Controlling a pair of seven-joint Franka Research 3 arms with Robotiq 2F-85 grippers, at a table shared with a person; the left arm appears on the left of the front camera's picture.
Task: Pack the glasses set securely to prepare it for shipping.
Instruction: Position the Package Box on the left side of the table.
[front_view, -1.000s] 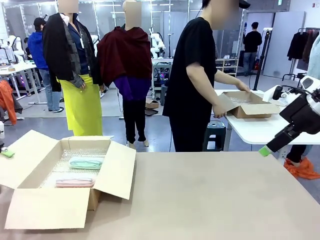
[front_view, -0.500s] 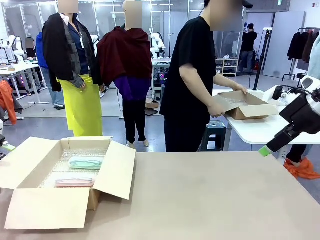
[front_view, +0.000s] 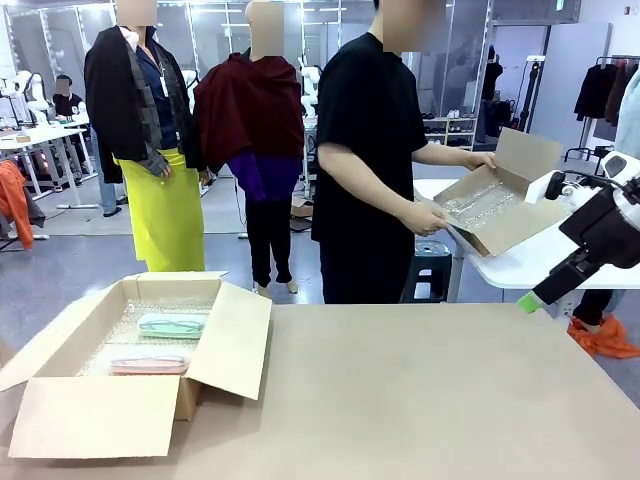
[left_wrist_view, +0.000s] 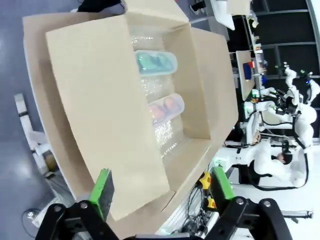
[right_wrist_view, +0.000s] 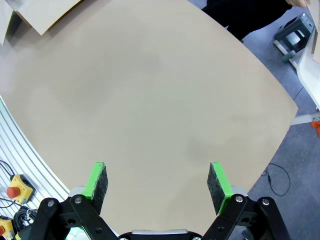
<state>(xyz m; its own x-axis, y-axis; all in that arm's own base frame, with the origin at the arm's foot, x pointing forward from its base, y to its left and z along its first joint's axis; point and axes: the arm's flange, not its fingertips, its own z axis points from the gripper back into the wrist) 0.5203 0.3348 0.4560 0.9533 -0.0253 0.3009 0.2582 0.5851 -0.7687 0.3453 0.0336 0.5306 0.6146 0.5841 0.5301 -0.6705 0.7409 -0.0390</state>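
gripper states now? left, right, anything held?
Left gripper: open, holding nothing, off to the side of the open carton.
Right gripper: open, holding nothing, over the bare table.

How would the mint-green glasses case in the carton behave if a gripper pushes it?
The mint-green case looks rigid and smooth, so it would probably slide, not bend. Lying flat with rounded ends, it seems unlikely to tip. The bubble wrap under it may cushion it and let it shift.

black tool (right_wrist_view: 157, 182), green pads (right_wrist_view: 217, 181)
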